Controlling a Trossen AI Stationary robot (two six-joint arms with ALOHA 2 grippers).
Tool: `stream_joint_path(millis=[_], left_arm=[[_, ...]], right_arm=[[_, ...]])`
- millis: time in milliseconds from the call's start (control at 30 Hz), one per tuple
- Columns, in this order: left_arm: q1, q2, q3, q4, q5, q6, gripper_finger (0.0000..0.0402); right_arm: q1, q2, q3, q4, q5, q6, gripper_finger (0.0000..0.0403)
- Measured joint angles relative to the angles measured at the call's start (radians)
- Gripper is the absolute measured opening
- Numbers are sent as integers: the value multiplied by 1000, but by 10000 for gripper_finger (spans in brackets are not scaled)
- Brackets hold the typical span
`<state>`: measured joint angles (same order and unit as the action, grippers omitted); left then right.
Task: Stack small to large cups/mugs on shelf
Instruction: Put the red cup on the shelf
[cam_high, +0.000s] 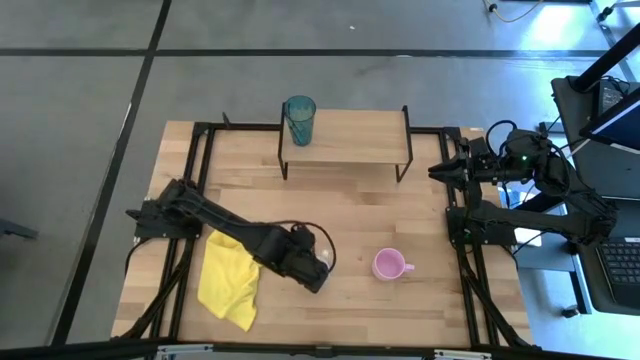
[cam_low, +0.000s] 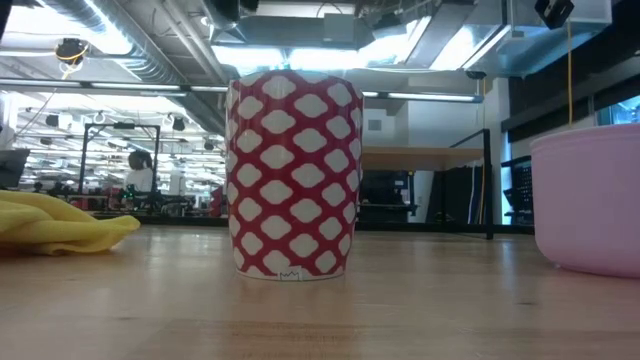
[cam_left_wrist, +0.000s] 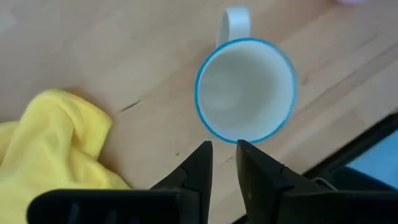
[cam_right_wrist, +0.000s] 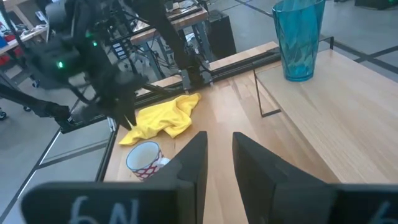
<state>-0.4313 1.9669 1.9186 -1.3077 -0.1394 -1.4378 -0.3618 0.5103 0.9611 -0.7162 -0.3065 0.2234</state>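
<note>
Worktop (cam_high: 350, 215), shelf (cam_high: 345, 137) at 12 o'clock carrying tumbler (cam_high: 300, 120) at its 9 o'clock end. Yellow cloth (cam_high: 228, 280) at 7 o'clock. Pink mug (cam_high: 389, 265) at 5 o'clock. White mug (cam_left_wrist: 245, 89) under left gripper (cam_left_wrist: 222, 155), fingers nearly together, empty. Right gripper (cam_right_wrist: 217, 149) at 3 o'clock, slightly parted.

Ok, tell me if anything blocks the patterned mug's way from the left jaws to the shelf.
Nothing visible does. The left gripper hovers just over the mug, jaws nearly closed. Bare table lies between it and the shelf, where the teal tumbler takes one end.
</note>
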Motion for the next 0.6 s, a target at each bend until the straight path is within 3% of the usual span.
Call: stream_joint_path(millis=[300, 600], left_arm=[[1, 45, 0, -38, -102, 32, 66], [7, 52, 0, -24, -60, -32, 91]], right_arm=[[0, 0, 0, 0, 0, 3, 77], [0, 0, 0, -16, -1, 5, 77]])
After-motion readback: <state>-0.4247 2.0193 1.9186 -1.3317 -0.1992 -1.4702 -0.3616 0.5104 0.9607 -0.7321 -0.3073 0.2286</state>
